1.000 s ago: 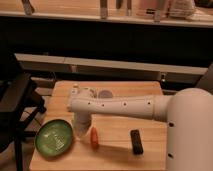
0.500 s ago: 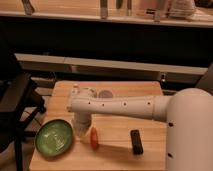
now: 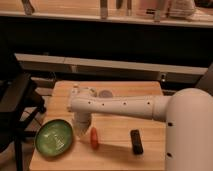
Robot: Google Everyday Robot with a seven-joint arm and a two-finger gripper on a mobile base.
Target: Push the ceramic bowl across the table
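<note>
Gripper [image 3: 81,129] points down at the table [image 3: 117,131], tip low over the wood. Whether it touches the surface: can't tell. Open or closed: can't tell either, the tip reads as one pale shape.

Bowl [image 3: 55,138] sits just left of gripper as seen in view, its right rim hard by the tip. Touching or a sliver apart, can't tell. Bowl is green, round, shallow and upright, w/ a darker rim. It's in the table's near-left part, w/ its left rim close to the table's left edge.

Just right of gripper lies a small orange-red item [image 3: 94,138], elongated, flat on the wood, near the tip but apart from bowl. Further right, well apart from gripper, is a black block [image 3: 136,141]. It lies flat, long axis approx front-to-back.

Beyond gripper, toward table's far side, is a small grey disc [image 3: 105,93], just above the arm's top edge in view.

Arm [image 3: 120,106] is white w/ a row of dark holes. It runs approx level across the table from the wrist above gripper to the robot's big white body [image 3: 187,131] at right, which covers the table's near-right corner.

Left of table stands a black chair [image 3: 17,100]. Behind table a long pale shelf [image 3: 115,65] spans the view.
</note>
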